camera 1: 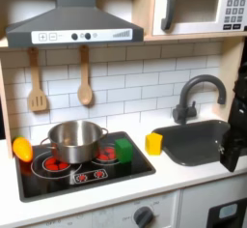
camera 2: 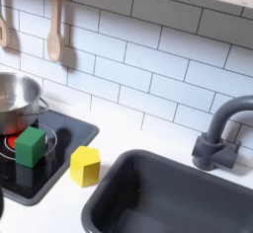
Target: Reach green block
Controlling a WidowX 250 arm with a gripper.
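Observation:
The green block (camera 1: 123, 151) (camera 2: 31, 145) is a small bright green cube on the black stovetop (camera 1: 92, 174), just right of the steel pot (camera 1: 75, 140) in both exterior views. A small yellow block (camera 1: 153, 142) (camera 2: 85, 166) stands on the white counter between the stove and the sink. My gripper (camera 1: 234, 147) is a dark shape at the first exterior view's right edge, over the sink's right side and far from the green block. Its fingers are too dark and cropped to read.
A dark sink (camera 1: 198, 143) (camera 2: 168, 193) with a grey faucet (camera 1: 198, 92) (camera 2: 222, 133) lies between the gripper and the blocks. A yellow-orange rounded toy (camera 1: 21, 149) sits left of the pot. Wooden utensils (camera 1: 85, 77) hang on the tiled wall.

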